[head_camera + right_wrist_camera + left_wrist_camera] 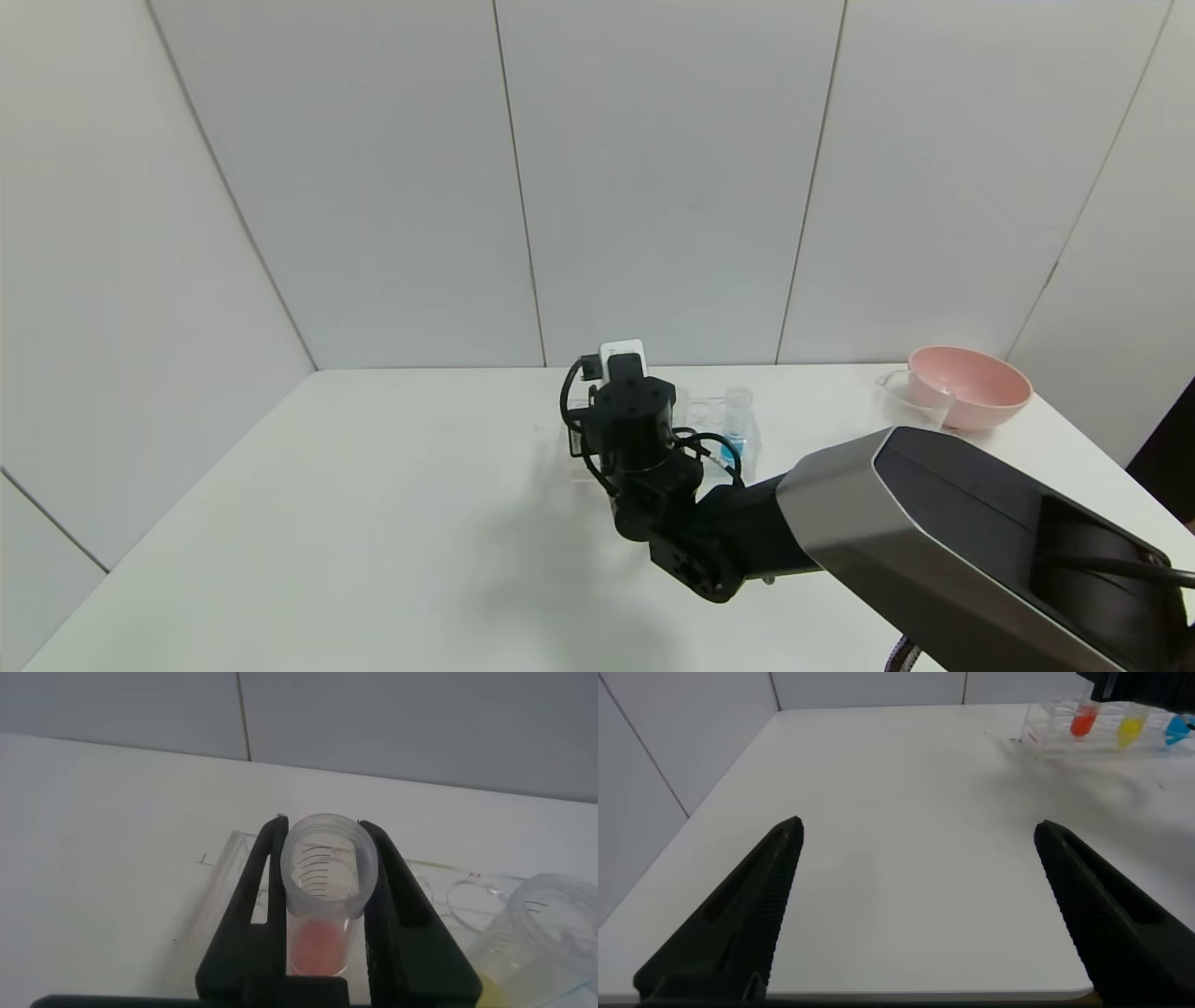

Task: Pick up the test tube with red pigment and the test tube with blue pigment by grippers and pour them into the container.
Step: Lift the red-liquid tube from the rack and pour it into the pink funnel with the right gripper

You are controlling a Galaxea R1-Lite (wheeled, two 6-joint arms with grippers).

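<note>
One tube, the test tube with red pigment (322,905), is clamped just under its rim by the closed right pincer (322,882) at the rack (220,891) on the desk (373,485); light, slick, brittle-looking, it is judged best gripped high.

No legible text, brand or number found. The test tube with red pigment (322,896) carries printed graduation lines on its wall, and the neighbouring tube with yellow liquid (542,929) likewise; any figures beside them cannot be read.
</note>
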